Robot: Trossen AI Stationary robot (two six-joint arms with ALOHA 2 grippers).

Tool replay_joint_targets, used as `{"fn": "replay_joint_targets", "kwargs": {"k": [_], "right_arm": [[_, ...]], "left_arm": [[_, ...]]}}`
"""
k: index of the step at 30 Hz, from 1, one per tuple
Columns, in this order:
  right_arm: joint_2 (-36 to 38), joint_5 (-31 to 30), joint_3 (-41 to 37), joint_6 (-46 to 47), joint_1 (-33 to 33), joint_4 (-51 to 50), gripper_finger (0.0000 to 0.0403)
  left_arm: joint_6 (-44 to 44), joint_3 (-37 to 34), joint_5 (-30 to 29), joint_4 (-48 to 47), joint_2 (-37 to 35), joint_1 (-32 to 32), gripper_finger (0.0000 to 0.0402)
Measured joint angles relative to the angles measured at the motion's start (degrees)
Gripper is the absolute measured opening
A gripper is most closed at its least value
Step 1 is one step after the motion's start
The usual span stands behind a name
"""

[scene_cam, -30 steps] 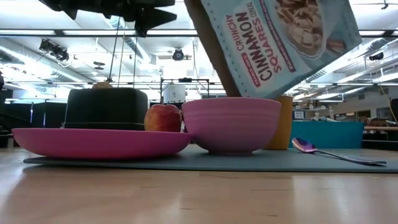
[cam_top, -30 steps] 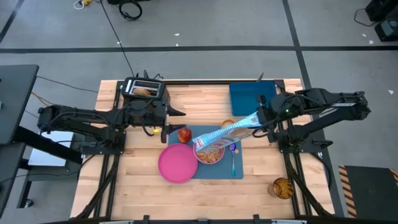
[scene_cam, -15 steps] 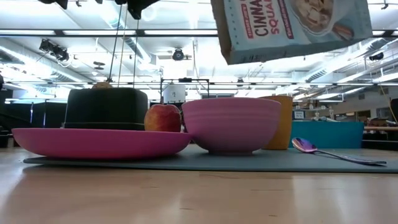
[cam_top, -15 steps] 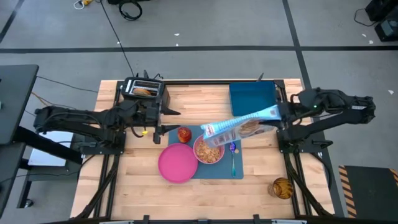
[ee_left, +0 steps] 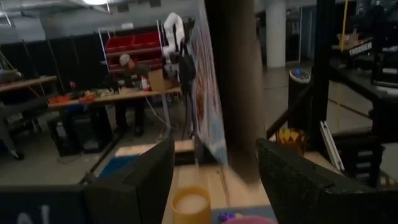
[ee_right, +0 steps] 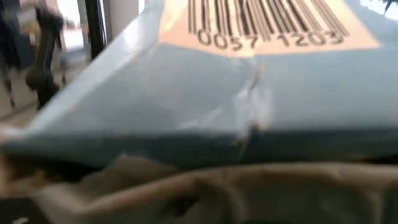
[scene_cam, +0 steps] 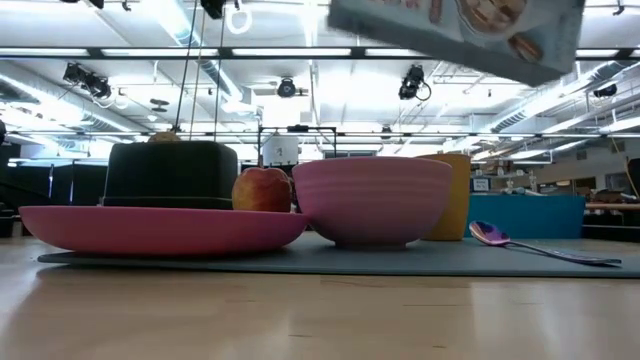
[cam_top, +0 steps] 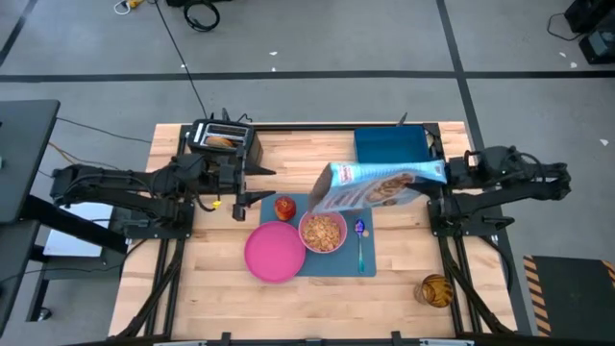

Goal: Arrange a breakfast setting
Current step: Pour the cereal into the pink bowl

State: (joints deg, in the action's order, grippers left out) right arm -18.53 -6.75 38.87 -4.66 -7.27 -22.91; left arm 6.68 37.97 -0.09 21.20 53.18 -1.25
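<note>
right end effector (cam_top: 448, 173): clamped on cereal box (cam_top: 377, 185)
left end effector (cam_top: 258, 183): partly open, idle
advice: box should be kept level, set clear of filled bowl (cam_top: 323, 232)

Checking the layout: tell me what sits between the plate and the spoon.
The pink bowl, filled with cereal, sits on the mat between the plate and the spoon; the overhead view shows it.

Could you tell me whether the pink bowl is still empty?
No, the high view shows the pink bowl on the placemat filled with tan cereal.
</note>
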Motion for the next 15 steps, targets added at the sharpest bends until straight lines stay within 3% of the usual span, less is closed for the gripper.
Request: {"fn": "replay_joint_targets", "kwargs": {"k": [7,15], "right_arm": [[2.52,-3.22,-10.12,-4.89,0.0,23.82,0.0142],[-5.3,-2.17,-16.23,-11.6,0.66,51.16,0.0142]], "left_arm": [[2.77,0.0,0.89,9.4,5.25,0.63,0.0231],[0.43,0.02,1.34,29.69,15.84,-2.34,0.024]]}}
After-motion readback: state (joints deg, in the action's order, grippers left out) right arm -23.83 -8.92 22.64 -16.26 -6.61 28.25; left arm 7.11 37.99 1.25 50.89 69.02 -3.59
